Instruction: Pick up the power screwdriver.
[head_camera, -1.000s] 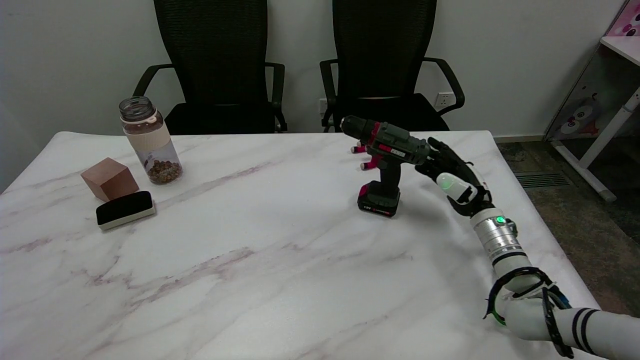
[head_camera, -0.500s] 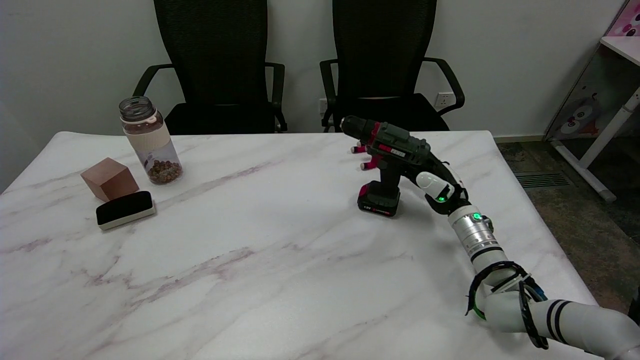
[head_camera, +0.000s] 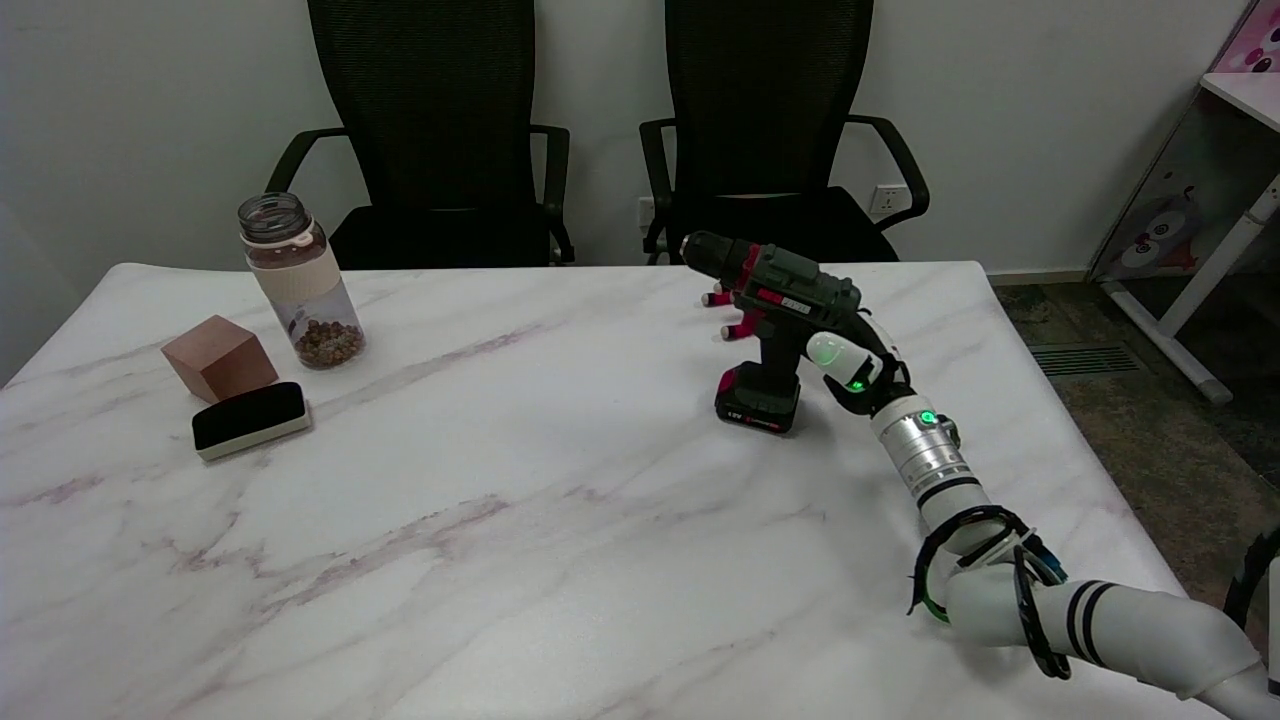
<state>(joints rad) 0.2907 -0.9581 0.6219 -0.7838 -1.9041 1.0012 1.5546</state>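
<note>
Just beyond the wrist of the right hand (head_camera: 848, 358), the power screwdriver (head_camera: 775, 325) stands upright on its battery foot on the marble table (head_camera: 500, 520), its nose pointing away to the hand's far left. The hand is pressed in against the rear of the tool, right behind the handle and under the back of the motor housing, and most of it is hidden by its own white back and by the tool's dark body. Whether the fingers have wrapped the handle or merely lie against it cannot be told from this view. The battery foot appears to be flat on the table, so the lift has not begun; the step in hand looks like the close approach or the closing of the grasp. The next move, as I judge it, calls for the fingers to close firmly round the handle below the housing, then a straight rise, with the weight of the battery kept from swinging the tool. 2 small pink-tipped bits (head_camera: 728, 315) lie just past the tool on its far side, and a jar (head_camera: 300, 285), a wooden block (head_camera: 220, 357) and a black eraser (head_camera: 250, 418) sit well apart to the hand's far left.
</note>
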